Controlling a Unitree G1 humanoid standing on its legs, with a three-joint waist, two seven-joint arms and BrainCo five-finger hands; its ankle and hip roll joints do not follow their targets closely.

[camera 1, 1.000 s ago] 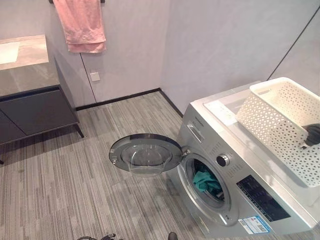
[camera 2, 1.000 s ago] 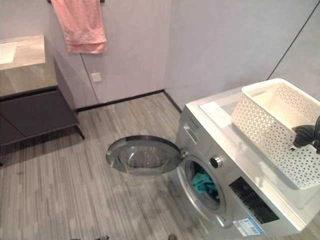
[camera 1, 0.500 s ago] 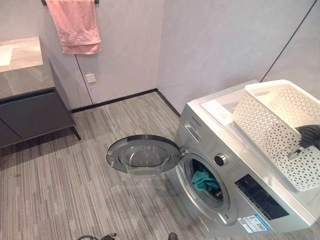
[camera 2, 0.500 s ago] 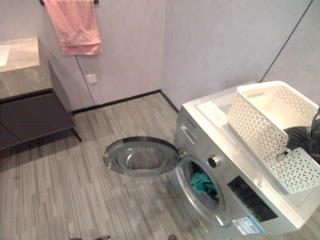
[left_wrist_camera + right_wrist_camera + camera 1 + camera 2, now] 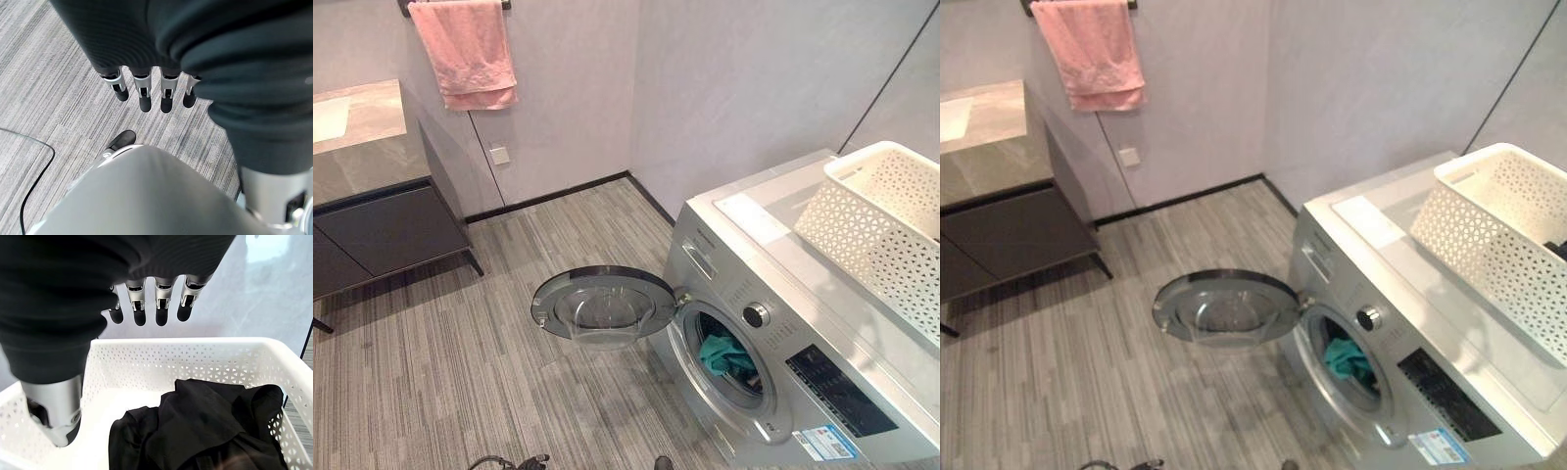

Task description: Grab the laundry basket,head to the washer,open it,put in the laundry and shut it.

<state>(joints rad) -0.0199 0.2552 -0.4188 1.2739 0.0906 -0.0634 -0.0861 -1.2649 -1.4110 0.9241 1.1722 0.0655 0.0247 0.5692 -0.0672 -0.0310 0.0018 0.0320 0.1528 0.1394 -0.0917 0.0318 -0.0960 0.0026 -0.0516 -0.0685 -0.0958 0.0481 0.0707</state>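
The white perforated laundry basket [image 5: 876, 230] stands on top of the silver washer [image 5: 773, 250], at its right end. A black garment [image 5: 205, 431] lies crumpled inside the basket. My right hand [image 5: 138, 303] hovers above the basket's inside with straight fingers and holds nothing. The washer's round door [image 5: 604, 305] hangs wide open to the left. A teal garment [image 5: 724, 354] lies in the drum opening. My left hand [image 5: 142, 90] hangs low over the floor, fingers straight and empty.
A pink towel [image 5: 465, 49] hangs on the wall at the back left. Below it stands a dark cabinet [image 5: 382, 220] with a stone top. Striped grey floor [image 5: 440, 372] stretches left of the open door. The washer sits in a wall corner.
My right hand has come off the basket's near wall and gone out of the eye views to the right. The camera has shifted slightly; the basket has moved a little to the right on the washer, and the washer door stays in place.
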